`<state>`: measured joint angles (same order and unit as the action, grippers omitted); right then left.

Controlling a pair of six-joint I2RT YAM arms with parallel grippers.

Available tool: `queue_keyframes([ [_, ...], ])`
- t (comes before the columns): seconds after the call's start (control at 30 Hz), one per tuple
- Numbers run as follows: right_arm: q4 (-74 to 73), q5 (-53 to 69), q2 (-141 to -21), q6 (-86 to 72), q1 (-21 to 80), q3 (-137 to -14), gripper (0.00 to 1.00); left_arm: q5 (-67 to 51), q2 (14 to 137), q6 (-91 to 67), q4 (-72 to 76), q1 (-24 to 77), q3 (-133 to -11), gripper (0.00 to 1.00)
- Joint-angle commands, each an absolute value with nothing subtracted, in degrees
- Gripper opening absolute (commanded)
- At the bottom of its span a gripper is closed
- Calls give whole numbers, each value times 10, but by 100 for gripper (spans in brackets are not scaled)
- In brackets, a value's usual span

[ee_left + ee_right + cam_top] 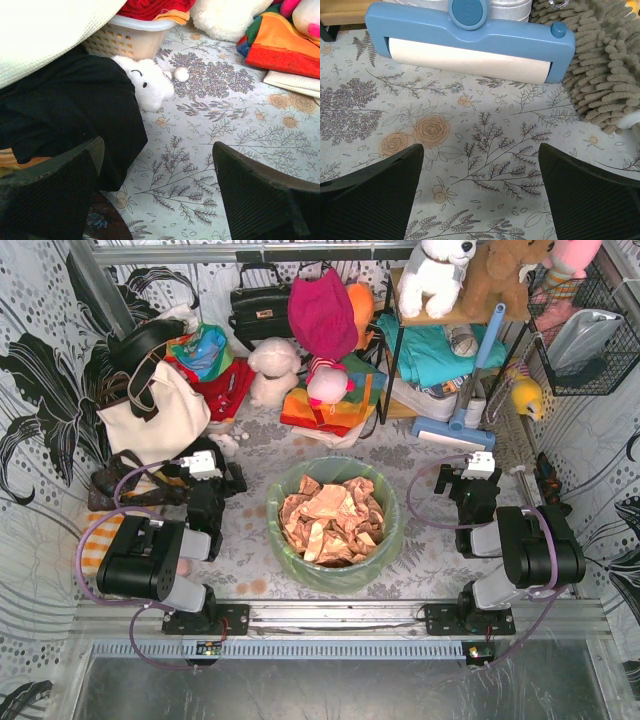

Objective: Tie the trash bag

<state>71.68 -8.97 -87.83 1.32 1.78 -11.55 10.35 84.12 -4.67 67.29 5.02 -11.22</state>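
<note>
The trash bag is light-green translucent plastic lining a round bin in the middle of the table, its mouth open and folded over the rim. Tan crumpled paper scraps fill it. My left gripper sits to the bag's left, open and empty over the floral cloth. My right gripper sits to the bag's right, open and empty over the cloth. Neither gripper touches the bag. The bag does not show in either wrist view.
A cream tote bag and black fabric lie by the left gripper, with a small white plush. A blue lint roller and a tan mop head lie ahead of the right gripper. Toys and clothes crowd the back.
</note>
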Motion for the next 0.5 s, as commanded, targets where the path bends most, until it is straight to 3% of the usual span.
queue_keyframes([
  [0.0, 742, -85, -881, 18, 14, -111, 97, 105, 842, -46, 705, 46, -118, 98],
  [0.47, 742, -85, -881, 19, 14, -111, 97, 101, 842, -49, 697, 46, -121, 98],
])
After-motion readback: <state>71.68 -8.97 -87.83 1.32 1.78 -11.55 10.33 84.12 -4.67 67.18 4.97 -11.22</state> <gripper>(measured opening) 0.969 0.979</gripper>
